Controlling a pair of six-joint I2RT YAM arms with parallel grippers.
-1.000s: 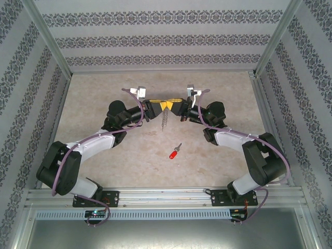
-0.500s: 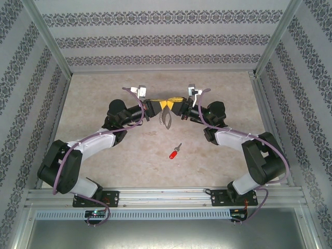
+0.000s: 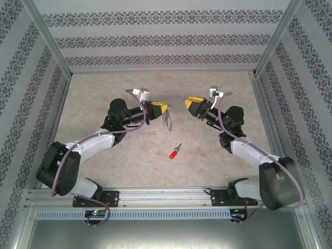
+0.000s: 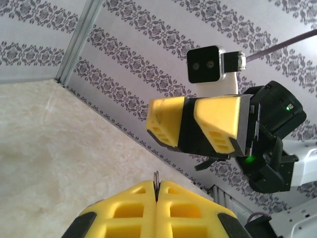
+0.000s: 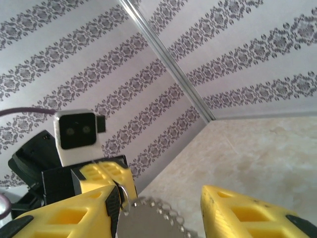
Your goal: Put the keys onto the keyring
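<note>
1. Grips the keyring point(image 3: 166, 121) by its top edge in the left hand point(image 3: 162, 109), clenched tight, with a thin sliver of metal pinched between the closed fingers point(image 4: 129, 210) in the left wrist view.
2. Leaves the loop hanging below the fingertips, clear of the surface point(image 3: 104, 93), clip edge turned away from the other arm.
3. Holds nothing in the right hand point(image 3: 191, 103): released, fingers apart, facing the left hand across a gap and not touching the loop.
4. Places the key point(image 3: 175, 152) flat on the surface, nearer the bases than either hand, well apart from the keyring and roughly under the gap between the hands.
5. Reads the key's long axis as diagonal: red head toward the near left, silver shaft pointing far and right, toward the right arm's side.
6. Puts both hands about equally near the key; favours the right as the free one, probably needing a reach down and back toward the bases, slightly to its left.
7. Suggests closing on the red head, leaving the shaft free for the clips.
</note>
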